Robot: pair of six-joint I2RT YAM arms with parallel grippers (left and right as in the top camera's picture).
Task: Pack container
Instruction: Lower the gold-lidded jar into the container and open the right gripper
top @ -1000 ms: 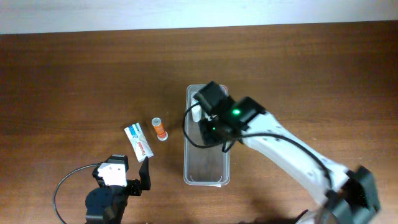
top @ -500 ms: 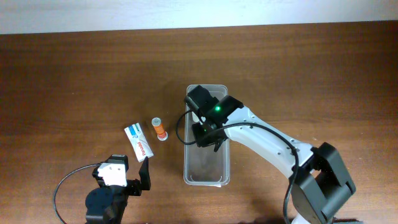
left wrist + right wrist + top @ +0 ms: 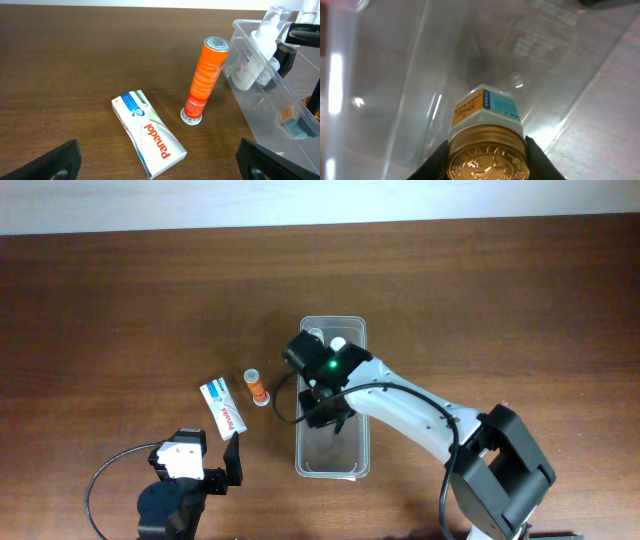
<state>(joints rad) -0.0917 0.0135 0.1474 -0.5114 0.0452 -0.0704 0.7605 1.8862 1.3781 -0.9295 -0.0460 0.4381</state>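
Note:
The clear plastic container (image 3: 333, 471) lies lengthwise at the table's middle. My right gripper (image 3: 325, 408) reaches down into its middle, shut on a small white jar (image 3: 487, 112) with a gold lid and an orange and blue label. The right wrist view shows the jar between the black fingers (image 3: 488, 167), above the clear container floor (image 3: 395, 75). A white pump bottle (image 3: 260, 55) stands in the container's far end (image 3: 322, 338). My left gripper (image 3: 215, 465) is open and empty at the front left, its fingers (image 3: 160, 174) wide apart before a Panadol box (image 3: 148, 132).
An orange tube (image 3: 256, 386) stands upright on its cap left of the container, also seen in the left wrist view (image 3: 207, 80). The white Panadol box (image 3: 223, 406) lies flat beside it. A black cable (image 3: 100, 480) loops by the left arm's base.
My right gripper has moved from the container's far end toward its middle with the jar. The white bottle at the far end has come into view. The left arm has not moved.

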